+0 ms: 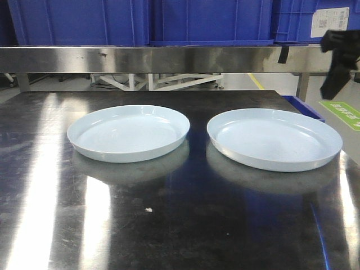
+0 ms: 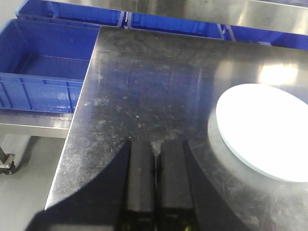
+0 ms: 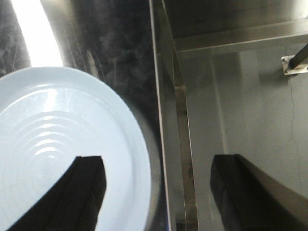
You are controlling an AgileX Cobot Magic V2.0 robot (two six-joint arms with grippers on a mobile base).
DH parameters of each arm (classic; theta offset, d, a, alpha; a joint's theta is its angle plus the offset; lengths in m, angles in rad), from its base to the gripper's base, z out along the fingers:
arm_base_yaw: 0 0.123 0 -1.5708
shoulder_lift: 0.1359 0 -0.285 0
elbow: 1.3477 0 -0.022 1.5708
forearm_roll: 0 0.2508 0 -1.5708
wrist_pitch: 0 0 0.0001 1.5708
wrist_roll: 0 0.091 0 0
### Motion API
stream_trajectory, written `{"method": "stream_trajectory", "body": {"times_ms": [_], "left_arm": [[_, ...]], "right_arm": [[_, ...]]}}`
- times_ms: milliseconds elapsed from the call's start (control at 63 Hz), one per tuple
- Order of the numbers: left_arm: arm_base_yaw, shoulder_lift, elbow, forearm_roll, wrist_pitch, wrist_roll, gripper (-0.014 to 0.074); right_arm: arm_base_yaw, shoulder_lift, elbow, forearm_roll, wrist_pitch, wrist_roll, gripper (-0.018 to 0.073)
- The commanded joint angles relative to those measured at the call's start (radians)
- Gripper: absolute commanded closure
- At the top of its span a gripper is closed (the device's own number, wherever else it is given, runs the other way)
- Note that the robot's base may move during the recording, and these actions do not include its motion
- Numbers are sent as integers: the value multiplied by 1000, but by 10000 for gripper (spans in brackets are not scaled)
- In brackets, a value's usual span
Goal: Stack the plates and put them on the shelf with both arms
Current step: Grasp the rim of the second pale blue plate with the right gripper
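While over plate (image 3: pixel 57 125), right pincer (image 3: pixel 159 162) agape

The plates (image 1: pixel 128 134) look glossy, the tabletop (image 1: pixel 180 230) scratched reflective metal, the shelf (image 1: pixel 169 59) brushed steel, the crates (image 1: pixel 208 19) plastic.

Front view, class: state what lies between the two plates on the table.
Only a bare strip of dark, reflective tabletop lies between the left plate and the right plate; they do not touch. The front view shows this.
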Motion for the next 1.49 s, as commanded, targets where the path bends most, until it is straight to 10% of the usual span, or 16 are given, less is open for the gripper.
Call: {"method": "stream_trajectory", "body": {"times_ms": [0,604,953,1477], "left_arm": [[0,-1,-27,-2,-83,-7,505],[0,-1,-27,-2,-83,-7,505],[0,-1,-27,-2,-83,-7,505],[0,-1,-27,-2,-83,-7,505]], "right_arm": [[19,6,-51,0,-36,-4,-11],[33,107,-53,-1,-34,-4,-6],[33,109,-54,-1,-33,-4,519],[33,17,-229,-31,89,-4,503]]}}
